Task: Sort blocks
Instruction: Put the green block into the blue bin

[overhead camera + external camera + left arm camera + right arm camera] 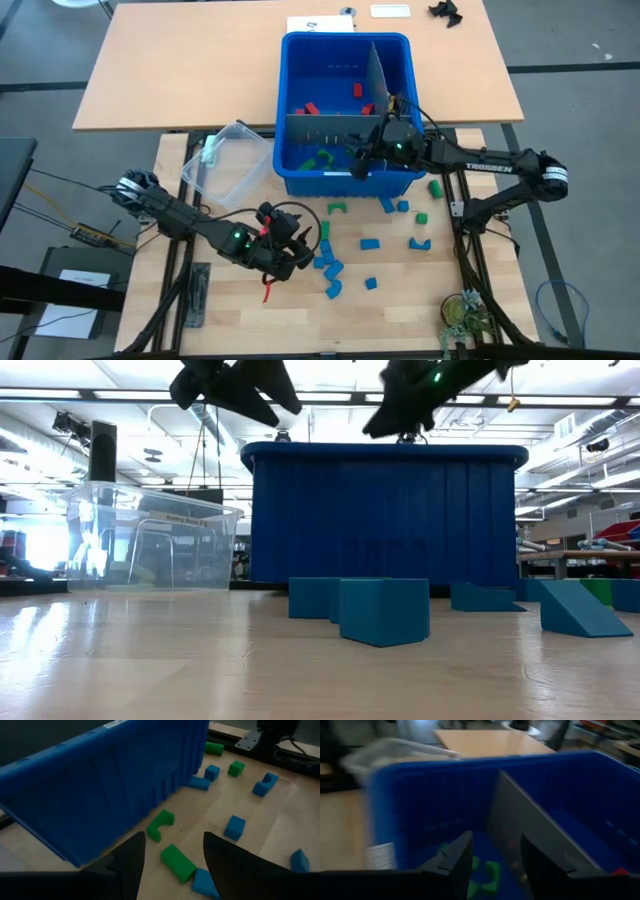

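Note:
Blue and green blocks lie scattered on the wooden table (pixel 400 300) in front of the big blue bin (pixel 345 100). My left gripper (pixel 303 240) hovers open over the left of that scatter. In its wrist view a long green block (pixel 177 862) lies on the table below its fingers (pixel 172 837), with a green arch block (pixel 160 824) just beyond. My right gripper (pixel 358 160) is open above the bin's near compartment, where green blocks (pixel 487 872) lie. Red blocks (pixel 312 108) lie in the far-left compartment.
Grey dividers (pixel 375 80) split the bin. A clear plastic tub (pixel 225 160) stands left of the bin. More blue blocks (pixel 328 268) and green ones (pixel 421 217) lie toward the table's right. A small plant (pixel 462 315) stands at the near right corner.

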{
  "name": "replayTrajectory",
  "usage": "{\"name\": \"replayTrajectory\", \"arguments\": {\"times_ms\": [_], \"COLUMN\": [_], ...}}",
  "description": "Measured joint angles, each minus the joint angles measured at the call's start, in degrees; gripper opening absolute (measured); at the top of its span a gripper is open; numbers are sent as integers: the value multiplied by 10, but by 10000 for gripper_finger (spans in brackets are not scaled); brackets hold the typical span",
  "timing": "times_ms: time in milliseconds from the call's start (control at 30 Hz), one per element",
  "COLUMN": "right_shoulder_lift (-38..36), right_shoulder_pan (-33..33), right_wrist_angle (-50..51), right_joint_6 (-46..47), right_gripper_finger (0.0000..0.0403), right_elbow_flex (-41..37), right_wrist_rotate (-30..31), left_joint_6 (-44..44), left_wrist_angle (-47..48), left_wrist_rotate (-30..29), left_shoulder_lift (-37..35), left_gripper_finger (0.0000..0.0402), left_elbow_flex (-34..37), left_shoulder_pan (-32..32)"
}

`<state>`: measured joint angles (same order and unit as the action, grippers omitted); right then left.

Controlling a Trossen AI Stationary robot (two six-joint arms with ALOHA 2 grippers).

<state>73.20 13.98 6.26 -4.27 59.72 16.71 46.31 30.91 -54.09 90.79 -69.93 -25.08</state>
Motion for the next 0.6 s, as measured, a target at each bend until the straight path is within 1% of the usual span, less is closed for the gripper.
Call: {"name": "replayTrajectory", "arguments": {"times_ms": [167,333,467,600], "right_shoulder_lift": [-11,26,77,143], "right_shoulder_pan": [-96,-199,-248,-268], "right_wrist_angle": [45,66,64,72], "right_joint_6": [0,0,0,-23], "right_gripper_finger": [217,257,268,262], "right_elbow_flex": [1,1,1,0], "right_wrist_rotate": [-20,-35,-14,16], "left_joint_6": [-26,-53,-54,-54], "left_wrist_angle": [-27,-69,-85,-84], "left_wrist_rotate": [12,36,55,71], "left_shoulder_lift": [1,12,17,21], "left_gripper_finger": [209,209,209,209], "left_elbow_flex": [13,37,60,86], "left_shoulder_pan": [0,0,0,3]}}
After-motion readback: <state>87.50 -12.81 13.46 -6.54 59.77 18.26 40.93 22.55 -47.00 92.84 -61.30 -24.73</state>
